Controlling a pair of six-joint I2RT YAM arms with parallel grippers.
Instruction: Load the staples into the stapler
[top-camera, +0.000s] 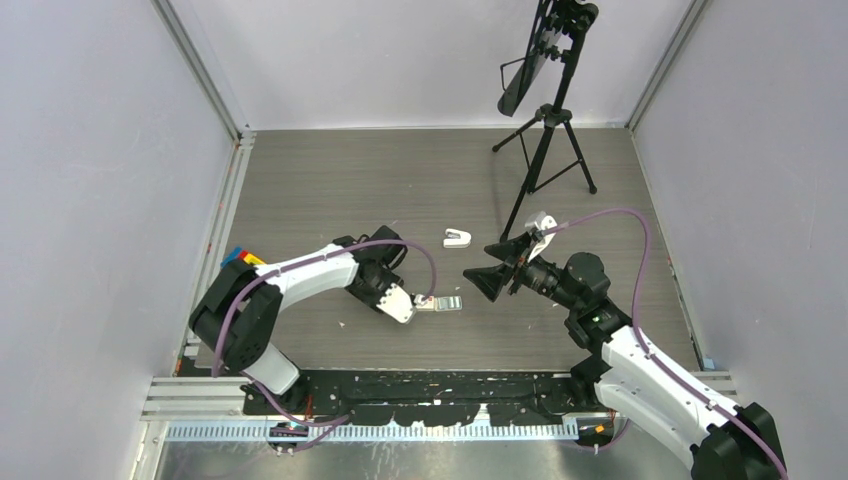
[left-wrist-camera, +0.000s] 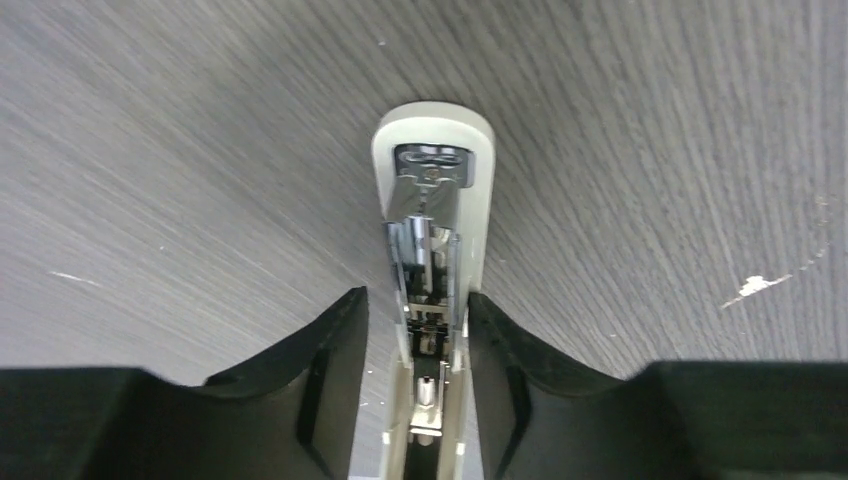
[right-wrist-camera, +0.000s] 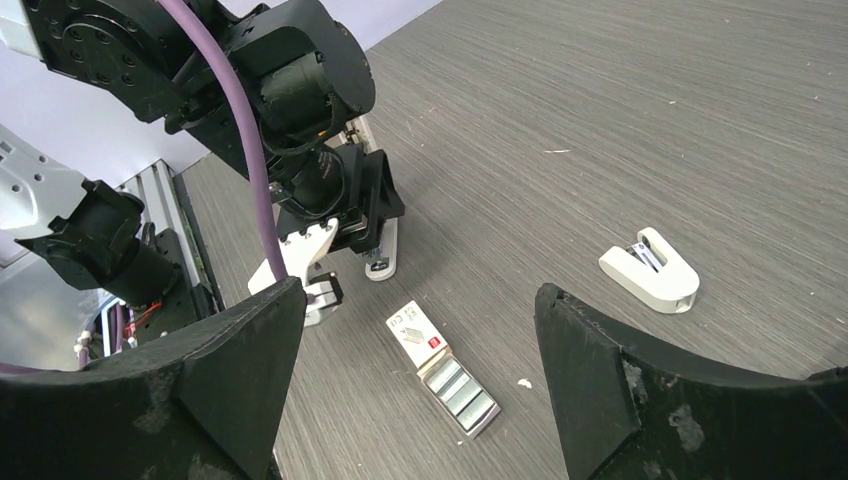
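The slim white stapler (left-wrist-camera: 432, 230) lies open, its silver channel exposed. The left tool (left-wrist-camera: 416, 297) straddles it, unclamped; the right tool (right-wrist-camera: 420, 290) gapes wide, empty.

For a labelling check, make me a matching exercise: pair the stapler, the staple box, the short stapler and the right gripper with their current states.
Things:
1 stapler
2 staple box
3 short stapler
4 right gripper

States:
A open, holding nothing
B between the fingers of the left gripper
C slid open on the table
D lying by itself, untouched

Pairs: 1-B, 2-C, 3-D, 4-A
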